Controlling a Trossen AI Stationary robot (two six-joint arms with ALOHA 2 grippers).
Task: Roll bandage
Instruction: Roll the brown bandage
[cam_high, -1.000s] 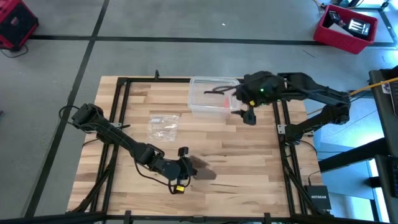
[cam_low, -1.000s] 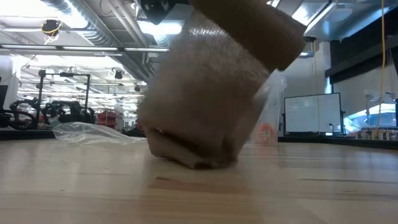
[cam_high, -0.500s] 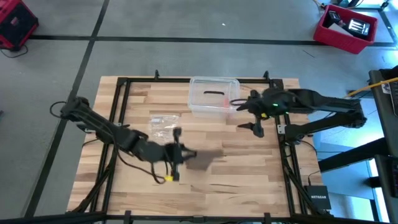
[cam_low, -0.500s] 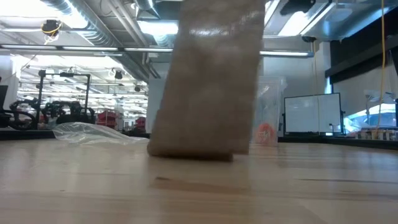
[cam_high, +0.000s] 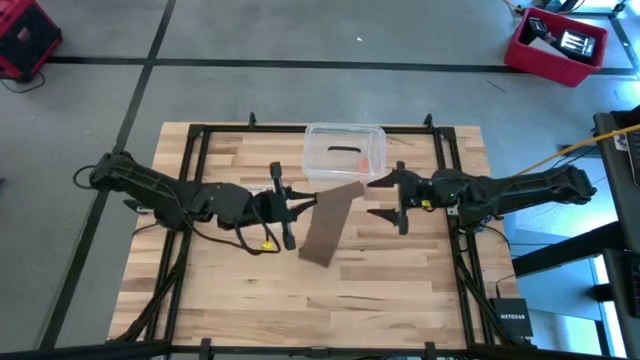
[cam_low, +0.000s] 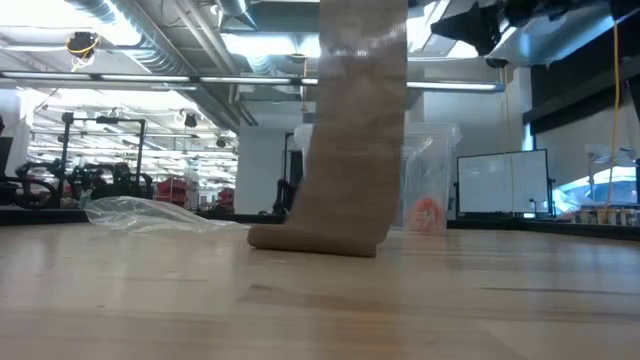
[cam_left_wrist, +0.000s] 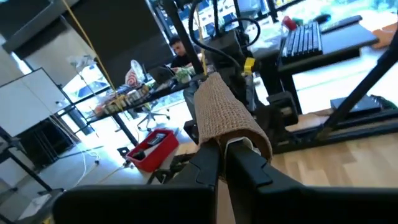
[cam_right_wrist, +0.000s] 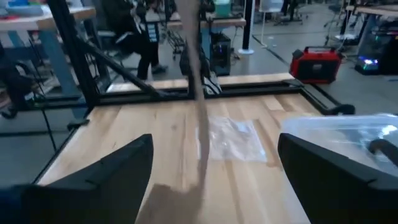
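The bandage (cam_high: 330, 225) is a dark brown strip that hangs from my left gripper (cam_high: 312, 203) over the middle of the table. Its lower end (cam_low: 315, 240) lies bent on the wood. My left gripper is shut on the strip's top. In the right wrist view the bandage (cam_right_wrist: 199, 93) shows edge-on, straight ahead. My right gripper (cam_high: 385, 198) stands open and level just right of the strip, pointing at it and touching nothing. My left gripper pinches the bandage's upper end (cam_left_wrist: 231, 127) between its two fingers (cam_left_wrist: 208, 165); the knit cloth curls over the fingertips. The fingers come level from the table's left, across the strip. The strip hangs straight below them, with its lower end (cam_high: 318, 255) on the table.
A clear plastic box (cam_high: 343, 152) stands at the far edge behind the strip. A small clear plastic bag (cam_right_wrist: 236, 140) lies on the wood left of centre, beneath the left arm. A black frame (cam_high: 195, 135) runs around the tabletop.
My left gripper has risen and gone toward the far edge, rolling its wrist, still shut. The bandage has gone from a slumped heap to a strip hanging straight, its lower end staying on the table. My right gripper has come down from beside the box and tipped level.
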